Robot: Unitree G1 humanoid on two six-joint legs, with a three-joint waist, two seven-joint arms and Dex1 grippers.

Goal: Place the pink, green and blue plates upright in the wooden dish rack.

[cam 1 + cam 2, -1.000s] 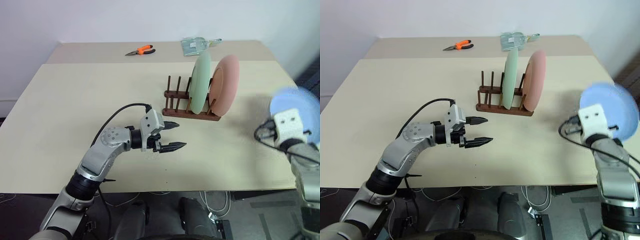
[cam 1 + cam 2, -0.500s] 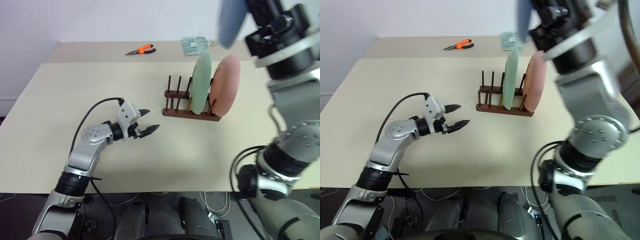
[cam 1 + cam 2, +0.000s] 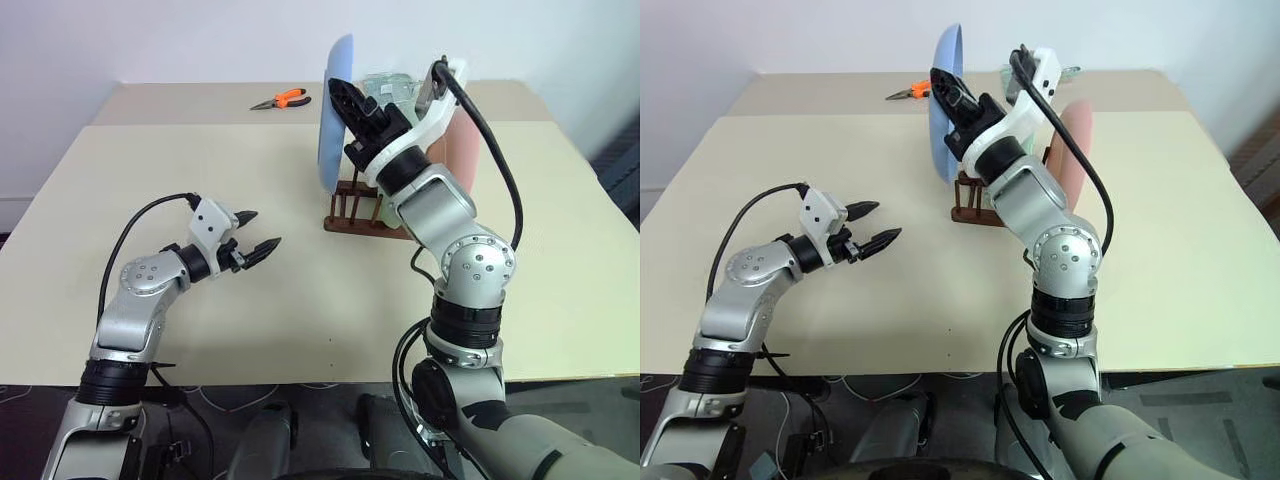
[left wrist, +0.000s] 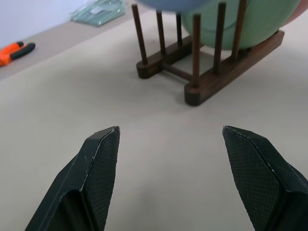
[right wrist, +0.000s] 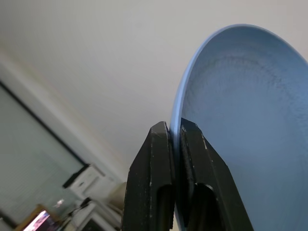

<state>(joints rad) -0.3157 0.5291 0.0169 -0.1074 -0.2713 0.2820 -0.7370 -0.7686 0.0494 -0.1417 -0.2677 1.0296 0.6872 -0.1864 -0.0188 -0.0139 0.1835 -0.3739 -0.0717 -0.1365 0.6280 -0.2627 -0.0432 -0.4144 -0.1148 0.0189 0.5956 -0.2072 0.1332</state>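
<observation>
Already racked: two plates; third (image 3: 334, 115) clamped in right claw (image 3: 348, 103).

My left tool (image 3: 254, 231) hangs low on my left with its two black fingers (image 4: 98, 168) spread wide and nothing between them, pointing forward and to the right. My right arm reaches up across the middle, its tool (image 5: 177, 139) clamped on the rim of the light blue round plate (image 3: 333, 110), which it holds on edge.
</observation>
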